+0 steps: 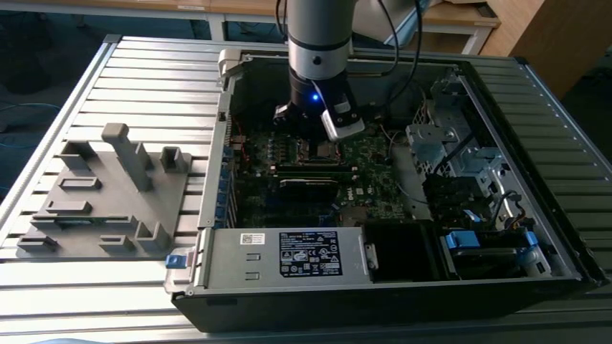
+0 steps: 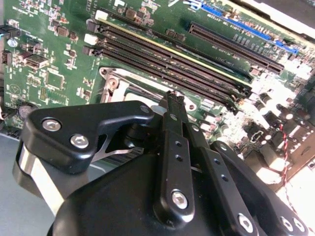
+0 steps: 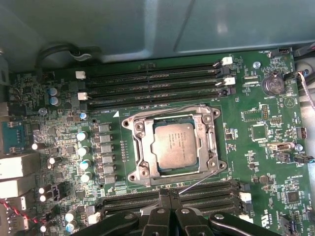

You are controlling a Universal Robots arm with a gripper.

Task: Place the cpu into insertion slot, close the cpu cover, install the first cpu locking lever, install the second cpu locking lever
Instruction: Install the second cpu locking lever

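The black gripper [image 3: 170,195], its linkage bars and bolt heads close to the lens in both wrist views, has its two fingers [image 2: 173,105] pressed together with no gap and nothing between them, so it is clenched on empty air. The tips hang just over the edge of the socket area, beside the thin silvery wire locking lever [image 3: 197,183] that runs slantwise along that side of the socket, between it and a bank of long black memory slots [image 3: 206,196]. Just beyond lies the small square dark insertion slot [image 3: 132,147] with its silvery metal rim, and the flat, dull silver-grey square cpu [image 3: 173,146] sits inside it. The shiny square metal cpu cover [image 3: 211,142], a frame with a window, lies down flat around the chip. A second wire lever [image 3: 170,111] bows along the far side of the frame. Past it run more long black memory slots [image 3: 152,83] on the green motherboard [image 3: 256,162]. In the exterior view the arm [image 1: 319,43] reaches down into the open black computer case [image 1: 383,301], which rests on a ribbed grey metal table [image 1: 153,79] beside a grey fixture plate [image 1: 105,193].
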